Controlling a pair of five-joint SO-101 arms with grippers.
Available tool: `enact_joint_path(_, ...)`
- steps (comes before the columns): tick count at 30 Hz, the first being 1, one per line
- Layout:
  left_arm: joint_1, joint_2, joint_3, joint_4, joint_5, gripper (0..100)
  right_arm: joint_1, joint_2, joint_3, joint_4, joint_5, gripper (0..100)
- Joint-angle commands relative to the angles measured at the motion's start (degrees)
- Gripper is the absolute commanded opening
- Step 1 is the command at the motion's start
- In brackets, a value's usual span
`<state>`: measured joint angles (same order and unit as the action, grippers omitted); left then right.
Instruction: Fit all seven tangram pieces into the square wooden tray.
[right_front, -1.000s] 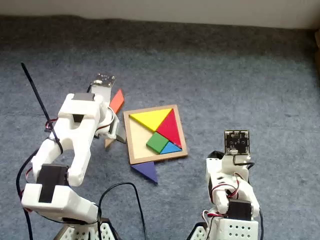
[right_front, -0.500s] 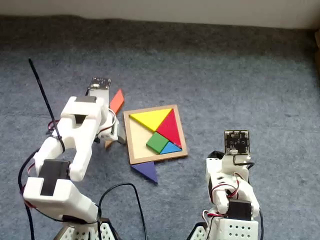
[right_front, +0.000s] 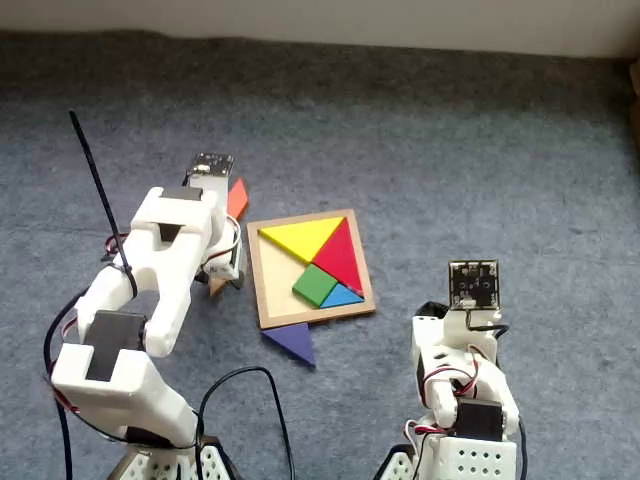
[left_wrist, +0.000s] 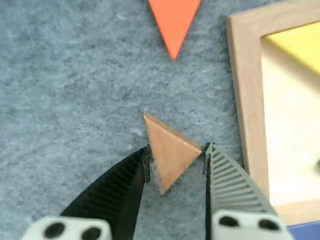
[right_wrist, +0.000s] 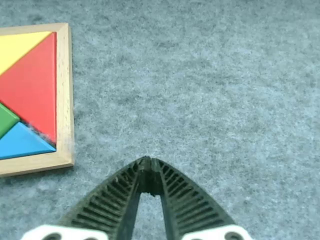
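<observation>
Pinching tan triangle (left_wrist: 169, 150): left gripper (left_wrist: 176, 150); right gripper (right_wrist: 148, 172) pressed together. High view: purple triangle (right_front: 292, 342) outside tray (right_front: 255, 275).

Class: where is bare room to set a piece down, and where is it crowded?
Free: in the tray, between its left rim, yellow triangle and green square; carpet right of tray. Crowded: left of tray, left tool on wooden triangle, orange piece.

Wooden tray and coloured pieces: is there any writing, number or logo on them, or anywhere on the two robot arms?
None can be read. The wooden tray, the coloured tangram pieces and the wooden triangle are plain, without marks. The circuit board at the right arm's wrist may carry print, but it is too small to tell.
</observation>
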<state>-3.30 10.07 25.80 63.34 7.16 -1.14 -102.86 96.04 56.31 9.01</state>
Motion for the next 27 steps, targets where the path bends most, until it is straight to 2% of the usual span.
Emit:
enact_joint_path(1,-0.13,-0.57,-1.89,0.0,0.0,17,0.75,0.4,8.48,0.57,-0.18,0.9)
enact_joint_path(5,-0.13,-0.57,-1.98,0.0,-2.99,17,0.75,0.4,8.48,0.57,-0.18,0.9)
enact_joint_path(12,-0.13,-0.57,-2.51,0.0,-3.52,17,0.75,0.4,8.48,0.57,-0.18,0.9)
enact_joint_path(16,-0.04,-0.92,-2.86,0.0,-3.52,13,0.75,0.4,8.48,0.57,-0.18,0.9)
enact_joint_path(23,0.13,-10.86,0.57,0.09,-3.52,13,0.75,0.4,8.48,0.57,-0.18,0.9)
enact_joint_path(27,3.91,-17.1,4.62,0.0,-5.54,13,0.75,0.4,8.48,0.57,-0.18,0.9)
